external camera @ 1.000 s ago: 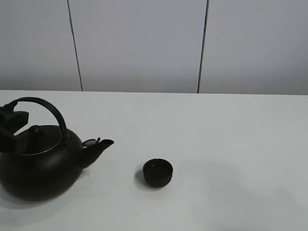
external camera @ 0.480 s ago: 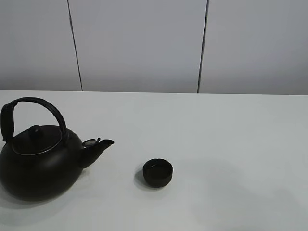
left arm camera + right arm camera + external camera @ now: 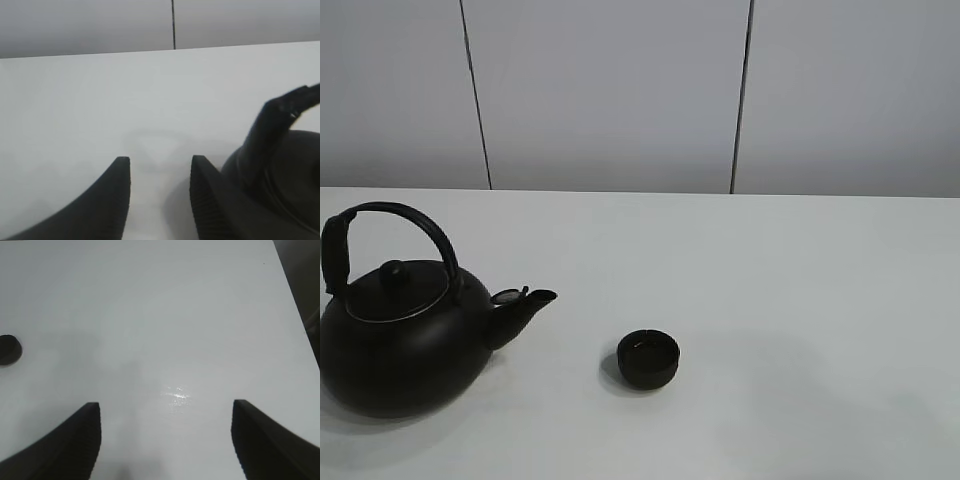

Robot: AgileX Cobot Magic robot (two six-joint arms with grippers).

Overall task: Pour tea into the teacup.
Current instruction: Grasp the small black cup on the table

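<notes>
Gone from the arched handle of the big round black kettle [image 3: 405, 340] is my left pincer [image 3: 159, 172], which a second ago was clamped on the handle's rear end; the kettle has stayed upright on the plain white table [image 3: 790, 300], spout aimed towards the cup. Now that pincer hangs released just beside the kettle, jaws parted with only bare table between them, the handle's upright just off one finger. My right pincer [image 3: 165, 415] is also spread wide and empty, low over the table, with the small round matte-black handleless teacup [image 3: 648, 359] well off to its side, seen only as a dark sliver at the frame edge of its wrist view [image 3: 9, 349].

The teacup sits just beyond the spout tip, low and bowl-like. I judge it light and easy to nudge, so I leave it alone. The kettle looks like heavy cast metal, stiff, likely heavier still if full. For pouring I would take the handle at its crown, over the lid knob, so the weight hangs straight below me. The handle's smooth curve may let it swivel in my grip as I tilt.
</notes>
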